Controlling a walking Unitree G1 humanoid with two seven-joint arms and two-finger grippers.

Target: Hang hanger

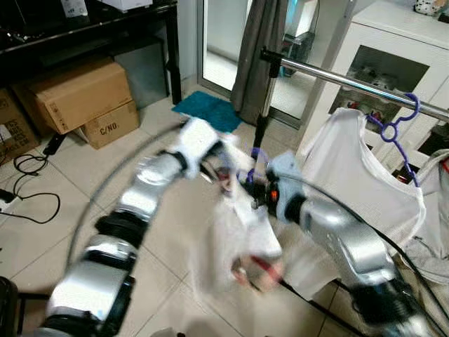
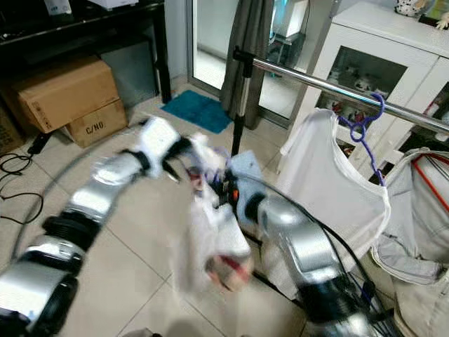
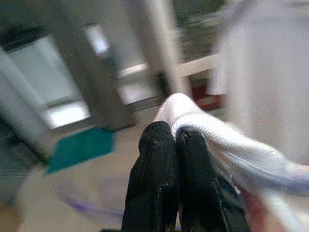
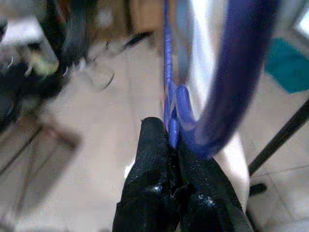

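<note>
Right jaws [image 4: 175, 140] pinch purple hanger [image 4: 231, 72]; left jaws [image 3: 175, 137] pinch white garment [image 3: 212, 140].

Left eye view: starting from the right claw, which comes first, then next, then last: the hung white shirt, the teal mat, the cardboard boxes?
From the right claw:
1. Hung white shirt, just to its right on the rail.
2. Teal mat, on the floor beyond it.
3. Cardboard boxes, far off to the left.

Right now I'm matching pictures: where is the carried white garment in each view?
Left eye view: white garment, blurred, centre, between the arms.
Right eye view: centre, blurred.
Left wrist view: fabric pinched by the left gripper.
Right wrist view: cloth behind the purple hanger clamped in the right gripper.
Shared landmark: teal mat.
</note>
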